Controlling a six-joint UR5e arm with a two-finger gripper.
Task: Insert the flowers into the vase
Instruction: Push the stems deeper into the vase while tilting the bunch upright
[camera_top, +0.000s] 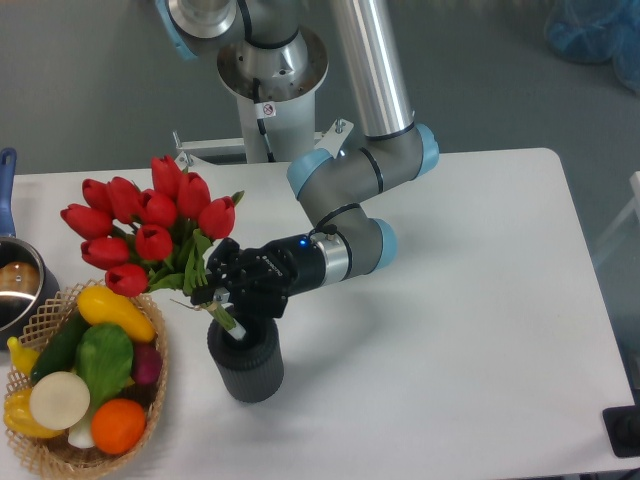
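The flowers (145, 225), a bunch of red tulips with green stems and leaves, lean up and to the left. Their stem ends reach down into the round mouth of the vase (246, 362), a short dark ribbed cylinder standing on the white table near the front. My gripper (222, 288) is shut on the flowers' stems just above the vase mouth, with the black wrist coming in from the right. The lowest stem tips are visible at the vase mouth.
A wicker basket (150, 345) of fruit and vegetables stands just left of the vase at the front left corner. A metal pot with a blue handle (8, 270) sits at the left edge. The arm's base (270, 70) stands behind the table.
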